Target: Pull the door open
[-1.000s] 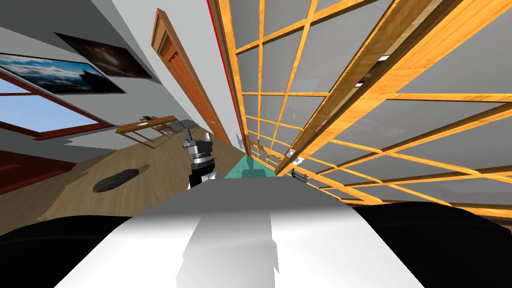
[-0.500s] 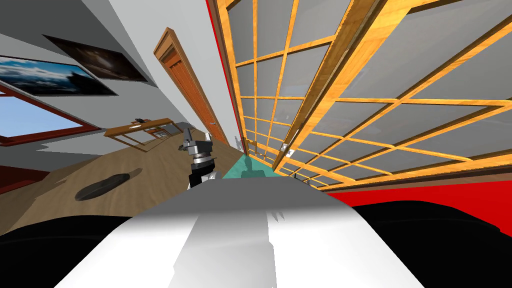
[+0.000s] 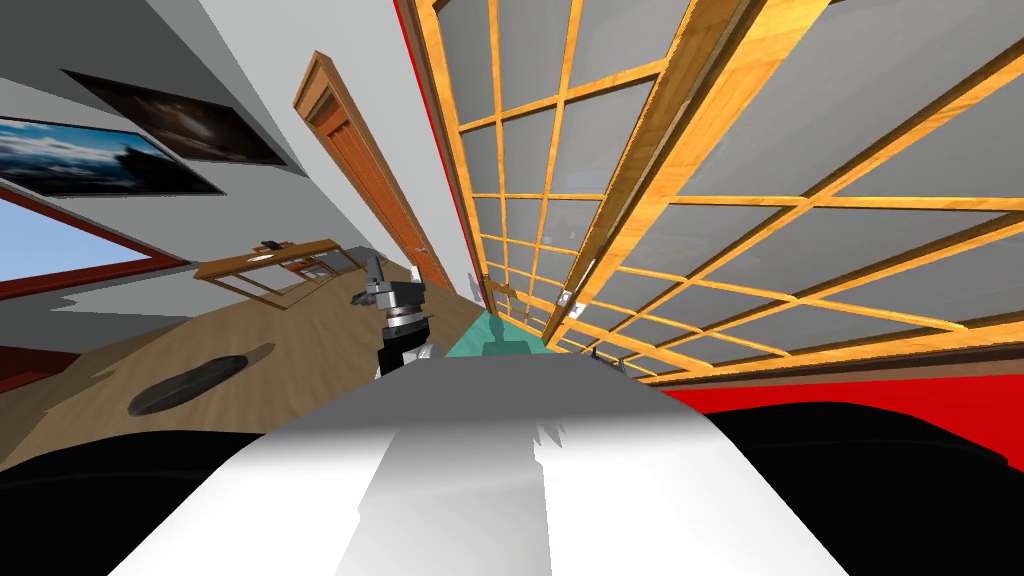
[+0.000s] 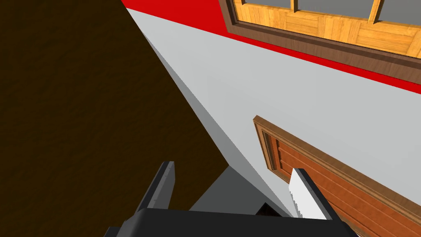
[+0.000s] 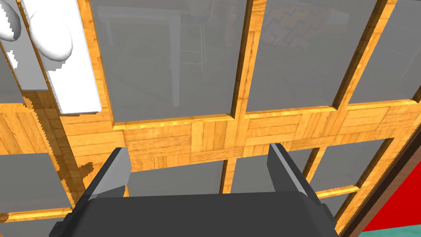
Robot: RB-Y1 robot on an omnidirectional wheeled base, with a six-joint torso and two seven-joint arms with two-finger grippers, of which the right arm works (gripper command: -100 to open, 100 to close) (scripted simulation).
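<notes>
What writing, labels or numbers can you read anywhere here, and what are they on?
None. The wood-framed glass door, its white handle plate, the brown door and the framed pictures on the wall carry no readable text.

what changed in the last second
I turned: in the head view the rug and table sit further left, and a red band shows beneath the glazed door. The left end effector stayed raised; the right end effector is open, off the white handle.

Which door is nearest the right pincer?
The glazed door with the light wooden grid, close before the right pincer; the solid brown door stands farther off.
</notes>
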